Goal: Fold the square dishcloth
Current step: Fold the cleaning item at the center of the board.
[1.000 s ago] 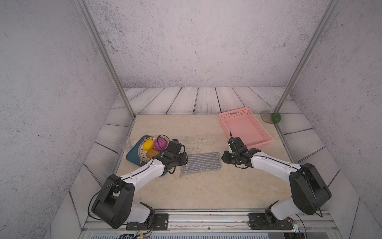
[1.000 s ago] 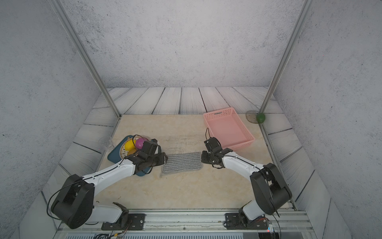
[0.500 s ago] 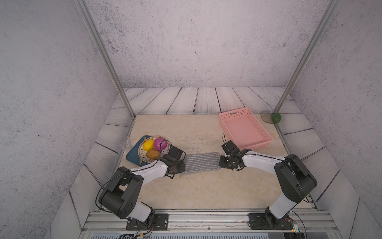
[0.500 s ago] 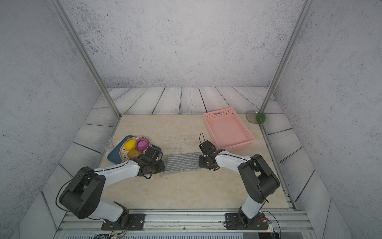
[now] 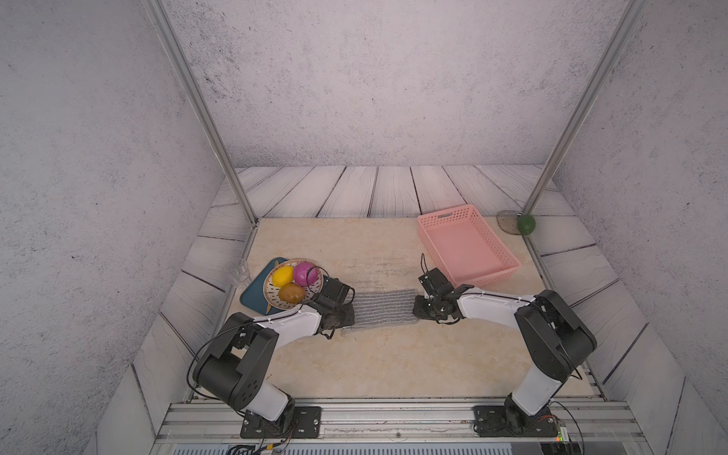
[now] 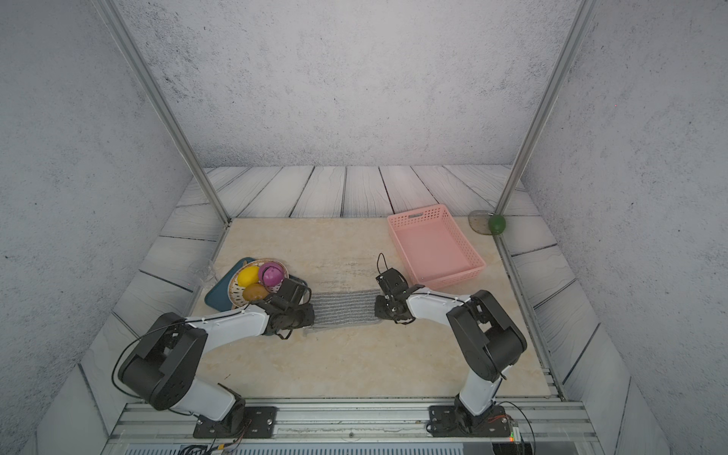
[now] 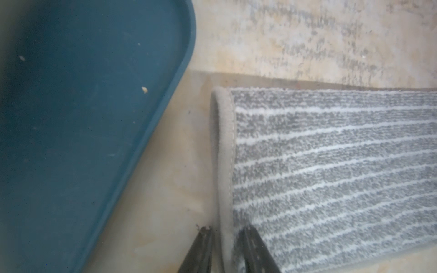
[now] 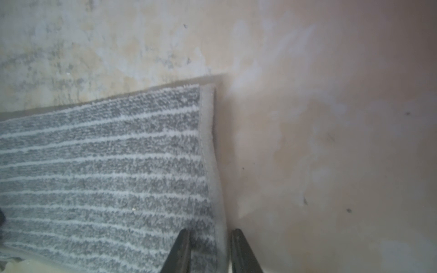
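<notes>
Beige marbled desk (image 5: 378,366) between grey walls carries the grey, white-striped dishcloth (image 5: 384,309), lying flat as a wide strip near the middle. The left pincer (image 7: 224,236) straddles the hem at one short end, fingers close on either side; whether they pinch it I cannot tell. The right pincer (image 8: 210,234) stands slightly apart over the opposite hem, one finger (image 8: 182,248) on cloth, the other on bare desk. A teal mat (image 7: 82,118) with a fruit bowl (image 5: 271,294) lies just beside the left end. A pink basket (image 5: 467,248) sits farther back on the right.
</notes>
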### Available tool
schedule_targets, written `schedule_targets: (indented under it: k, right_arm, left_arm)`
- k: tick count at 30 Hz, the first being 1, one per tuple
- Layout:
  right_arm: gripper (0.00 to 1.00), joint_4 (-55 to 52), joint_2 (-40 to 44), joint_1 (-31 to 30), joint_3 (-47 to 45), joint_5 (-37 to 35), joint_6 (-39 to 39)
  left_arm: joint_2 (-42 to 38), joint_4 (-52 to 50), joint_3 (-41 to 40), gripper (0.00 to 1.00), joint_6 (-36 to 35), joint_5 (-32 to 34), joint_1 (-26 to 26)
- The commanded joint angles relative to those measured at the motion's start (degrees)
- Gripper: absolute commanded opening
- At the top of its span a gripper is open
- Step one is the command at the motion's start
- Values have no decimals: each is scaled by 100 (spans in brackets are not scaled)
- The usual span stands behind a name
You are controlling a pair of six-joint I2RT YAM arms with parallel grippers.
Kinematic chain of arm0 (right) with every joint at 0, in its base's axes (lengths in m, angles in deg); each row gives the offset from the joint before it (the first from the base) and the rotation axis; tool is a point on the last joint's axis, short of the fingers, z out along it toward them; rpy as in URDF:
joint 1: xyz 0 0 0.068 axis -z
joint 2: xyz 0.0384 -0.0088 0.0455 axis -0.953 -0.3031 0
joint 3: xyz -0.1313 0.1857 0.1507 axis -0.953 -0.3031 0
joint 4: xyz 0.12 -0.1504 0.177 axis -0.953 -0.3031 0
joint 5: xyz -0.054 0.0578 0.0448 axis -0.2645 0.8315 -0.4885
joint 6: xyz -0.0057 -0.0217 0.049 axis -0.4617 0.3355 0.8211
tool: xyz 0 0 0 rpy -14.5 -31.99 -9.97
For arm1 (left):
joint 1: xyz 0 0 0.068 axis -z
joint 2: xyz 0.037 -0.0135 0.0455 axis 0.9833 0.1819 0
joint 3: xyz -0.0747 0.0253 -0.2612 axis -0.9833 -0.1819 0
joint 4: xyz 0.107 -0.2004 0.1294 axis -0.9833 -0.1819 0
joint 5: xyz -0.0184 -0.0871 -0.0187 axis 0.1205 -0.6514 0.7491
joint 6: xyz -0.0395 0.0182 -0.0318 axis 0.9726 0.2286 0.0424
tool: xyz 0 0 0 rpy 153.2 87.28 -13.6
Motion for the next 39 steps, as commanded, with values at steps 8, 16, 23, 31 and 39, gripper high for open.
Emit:
schedule_targets:
  k: [8,16,23,31,39]
  right_arm:
    - [0,-670,341,6,-72,-703,-88]
    - [0,-1873,919,44,64,-2269,-520]
    - [0,-2450,1265,23,306,-2703,-1058]
    - [0,-2774,1168,-256,806,-2678,-1381]
    - [0,-2936,947,-766,1283,-2706,-1469]
  left_arm:
    - [191,-126,12,29,143,-136,262]
    - [288,59,305,46,419,-275,729]
    - [341,404,342,44,640,-702,772]
    - [667,972,325,46,971,-1330,788]
    - [811,1167,285,42,1113,-1454,817]
